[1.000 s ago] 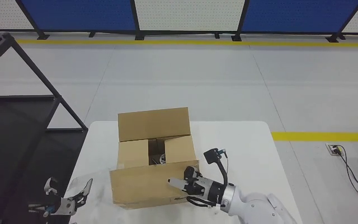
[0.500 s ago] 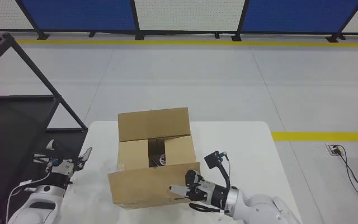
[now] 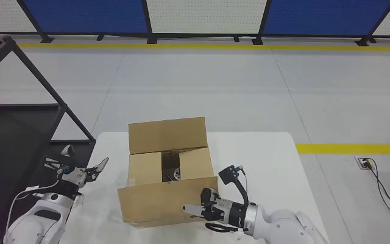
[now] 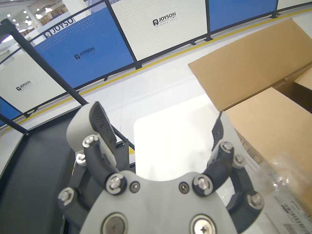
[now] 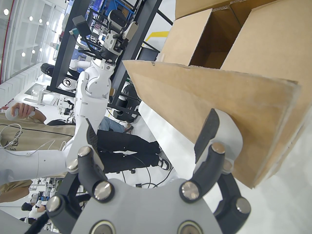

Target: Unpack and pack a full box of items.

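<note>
Box [image 3: 157, 204] front flap sits just beside the wide-open right hand [image 3: 190, 210].

The left gripper [image 4: 158, 116] and right gripper [image 5: 151, 120] look alike. Each has two white fingers [image 4: 75, 127] lined with black ribbed pads [image 4: 101, 122], and black links [image 4: 97, 158] behind them. Silver screws [image 4: 114, 183] pin the links to a grey plate [image 4: 158, 203]. Behind the plate, the arms [image 3: 280, 222] are glossy white shells, and a thin white cable [image 3: 27, 194] trails along the left one.
</note>
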You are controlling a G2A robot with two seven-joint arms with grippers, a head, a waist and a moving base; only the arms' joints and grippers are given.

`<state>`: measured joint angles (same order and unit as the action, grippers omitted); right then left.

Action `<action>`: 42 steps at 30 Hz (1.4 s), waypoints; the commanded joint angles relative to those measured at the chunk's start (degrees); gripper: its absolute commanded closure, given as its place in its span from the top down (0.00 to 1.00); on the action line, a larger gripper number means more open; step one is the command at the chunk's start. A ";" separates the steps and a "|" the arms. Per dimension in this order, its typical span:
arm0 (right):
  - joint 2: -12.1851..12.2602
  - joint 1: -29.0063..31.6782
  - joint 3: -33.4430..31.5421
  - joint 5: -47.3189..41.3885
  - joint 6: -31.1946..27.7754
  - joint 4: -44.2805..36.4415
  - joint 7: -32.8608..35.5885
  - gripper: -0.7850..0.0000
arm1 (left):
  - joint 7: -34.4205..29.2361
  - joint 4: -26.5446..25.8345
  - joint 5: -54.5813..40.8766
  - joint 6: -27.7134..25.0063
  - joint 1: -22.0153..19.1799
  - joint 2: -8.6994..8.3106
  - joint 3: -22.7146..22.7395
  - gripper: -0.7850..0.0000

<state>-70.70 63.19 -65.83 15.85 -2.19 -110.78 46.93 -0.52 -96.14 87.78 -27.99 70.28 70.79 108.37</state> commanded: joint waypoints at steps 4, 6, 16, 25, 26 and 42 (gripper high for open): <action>0.09 0.33 0.77 0.72 -0.14 -1.36 -0.03 1.00 | -4.66 5.57 -5.36 0.47 -5.84 -0.22 -1.28 1.00; 0.10 0.03 1.08 0.94 0.25 -1.69 0.12 1.00 | -7.01 8.46 -5.07 -0.47 -9.62 -0.55 -2.26 1.00; 0.27 1.77 1.75 2.16 1.26 -3.88 -1.98 1.00 | -10.87 25.07 1.67 -0.28 -25.63 -1.40 -10.29 1.00; 0.63 3.68 1.00 2.20 0.78 -5.04 -2.74 1.00 | -10.10 38.16 5.09 0.26 -34.29 -1.31 -17.01 1.00; 0.68 3.79 0.96 2.27 0.73 -5.15 -2.61 1.00 | -9.60 39.71 5.20 0.34 -35.27 -1.26 -17.63 1.00; 0.42 1.07 0.93 -1.48 8.48 -3.33 -3.69 1.00 | 4.08 47.30 -1.05 -15.05 -39.10 -2.84 -18.60 1.00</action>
<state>-70.24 64.65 -64.96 14.52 5.33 -114.38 43.29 2.79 -48.23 87.25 -41.10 30.63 68.22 89.39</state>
